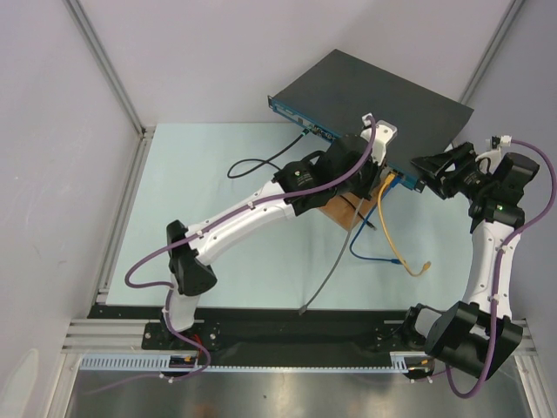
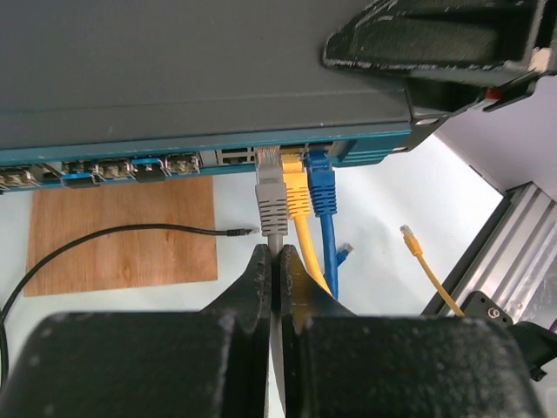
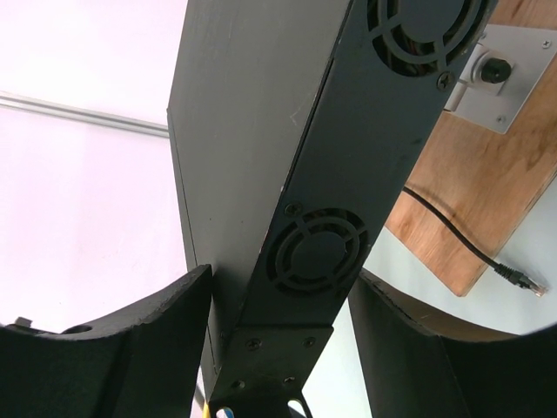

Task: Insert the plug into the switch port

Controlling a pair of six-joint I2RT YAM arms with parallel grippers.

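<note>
My left gripper, black padded fingers, is pinched together on the thin grey cable just behind the boot; flat brown wood-grain board lies to one side on the table; grey ribbed-boot plug, clear-tipped, stands in a socket of the large flat dark grey metal switch, beside the glossy yellow plug and blue plug; I judge insertion nearly done, latch unconfirmed, release left; right gripper, jaws apart, straddles the switch's vented end.
</note>
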